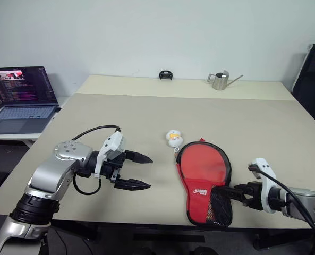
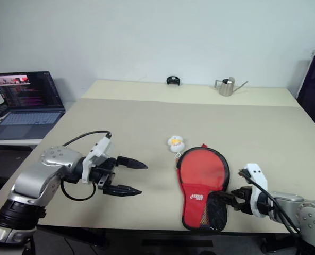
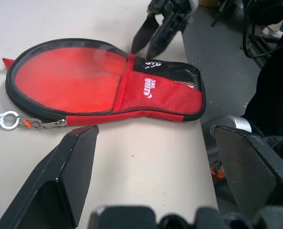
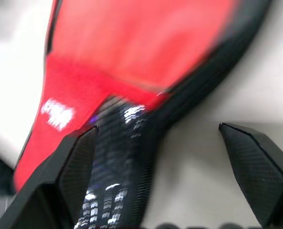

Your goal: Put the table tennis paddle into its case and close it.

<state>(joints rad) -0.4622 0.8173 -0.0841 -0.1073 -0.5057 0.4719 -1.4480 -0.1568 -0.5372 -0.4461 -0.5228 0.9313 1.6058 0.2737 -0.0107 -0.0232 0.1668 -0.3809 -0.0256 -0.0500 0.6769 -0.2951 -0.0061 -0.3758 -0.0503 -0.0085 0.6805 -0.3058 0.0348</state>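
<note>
The case (image 1: 202, 170) lies flat near the table's front edge, red side up, with its white logo and black mesh pocket toward me. Its zipper pull (image 3: 46, 125) rests at the round end. The table tennis paddle is hidden. My right gripper (image 1: 225, 193) is at the mesh-pocket end of the case (image 4: 131, 57); its fingers are spread wide and hold nothing. My left gripper (image 1: 149, 171) hovers open to the left of the case (image 3: 84, 78), pointing at it across a hand's width of bare table.
A small white and yellow charm (image 1: 173, 137) on a key ring sits just beyond the case's round end. At the far edge are a metal watering can (image 1: 220, 80) and a small black object (image 1: 165, 75). An open laptop (image 1: 22, 98) stands on a side desk, left.
</note>
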